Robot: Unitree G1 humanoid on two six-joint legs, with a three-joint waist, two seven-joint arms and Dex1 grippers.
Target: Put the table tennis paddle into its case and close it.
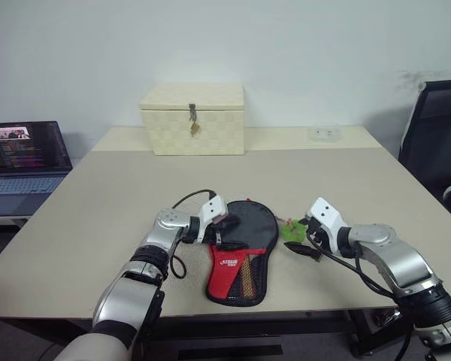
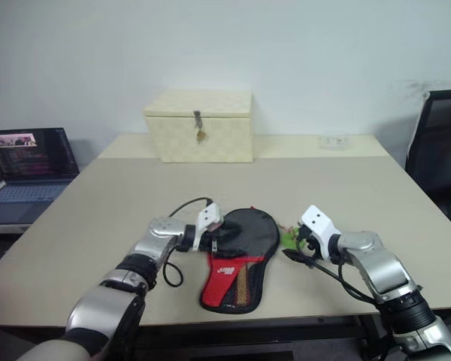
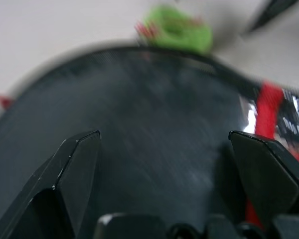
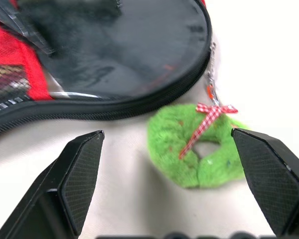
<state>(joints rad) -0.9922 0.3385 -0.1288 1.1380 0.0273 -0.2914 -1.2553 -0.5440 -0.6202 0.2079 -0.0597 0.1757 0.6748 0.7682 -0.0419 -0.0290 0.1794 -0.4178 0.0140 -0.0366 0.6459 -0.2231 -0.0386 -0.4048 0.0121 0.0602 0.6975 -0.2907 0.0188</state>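
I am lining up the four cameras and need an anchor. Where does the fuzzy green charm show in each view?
Left eye view: green charm on the table, between the case and the right hand.
Right eye view: just right of the case's round end.
Left wrist view: past the case's far edge.
Right wrist view: between that hand's fingers, beside the zip.
Shared landmark: the case.

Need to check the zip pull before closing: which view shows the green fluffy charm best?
The right wrist view: the green charm lies sharp between the open right gripper fingers, beside the case. The head views show a small green patch; the left wrist view blurs it.
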